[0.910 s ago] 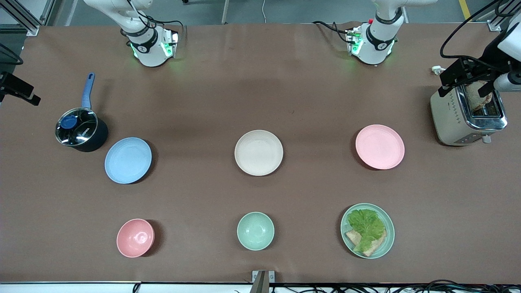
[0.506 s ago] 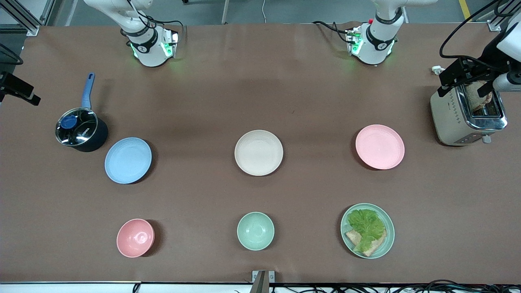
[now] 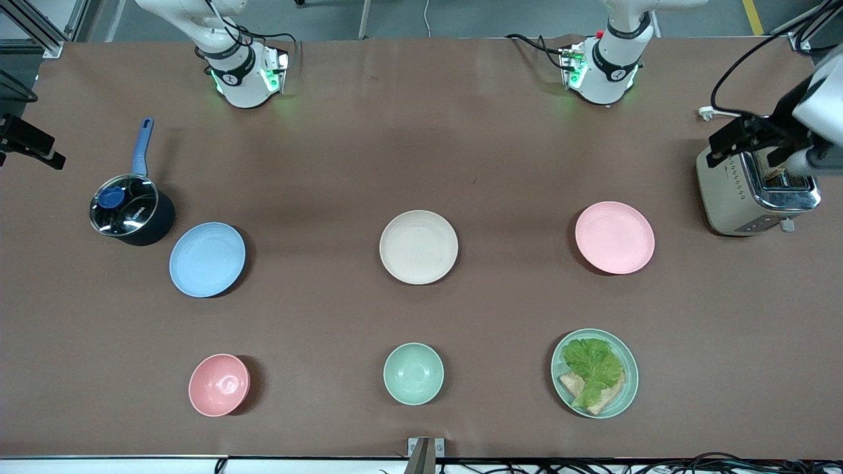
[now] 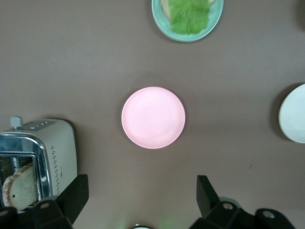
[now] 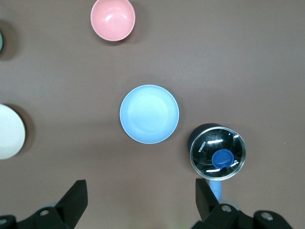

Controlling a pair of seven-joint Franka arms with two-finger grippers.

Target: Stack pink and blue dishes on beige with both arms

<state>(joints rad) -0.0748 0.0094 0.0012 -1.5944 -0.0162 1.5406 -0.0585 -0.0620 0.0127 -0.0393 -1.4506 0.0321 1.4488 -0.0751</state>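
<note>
Brown table [image 3: 421,145] holds matte round pink plate [image 3: 614,237], blue plate [image 3: 207,259], beige plate [image 3: 418,247].

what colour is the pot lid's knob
Blue; the lid knob on the pot shows best in the right wrist view.

We log three views. The front view looks steeply down from high across the table [image 3: 461,131], facing both arm bases along its top edge, and takes in the whole tabletop.

The left wrist view looks straight down from high up, with the pink plate [image 4: 153,117] near centre; we also see the toaster [image 4: 43,152], part of the green plate [image 4: 217,19] and the beige plate [image 4: 295,114] cut by the picture's edge.

The right wrist view looks down likewise, centred on the blue plate [image 5: 149,114], with the pot [image 5: 218,151] and pink bowl [image 5: 113,19].

Both wrist views share only the beige plate [image 5: 9,131]; the front view contains everything they show.
</note>
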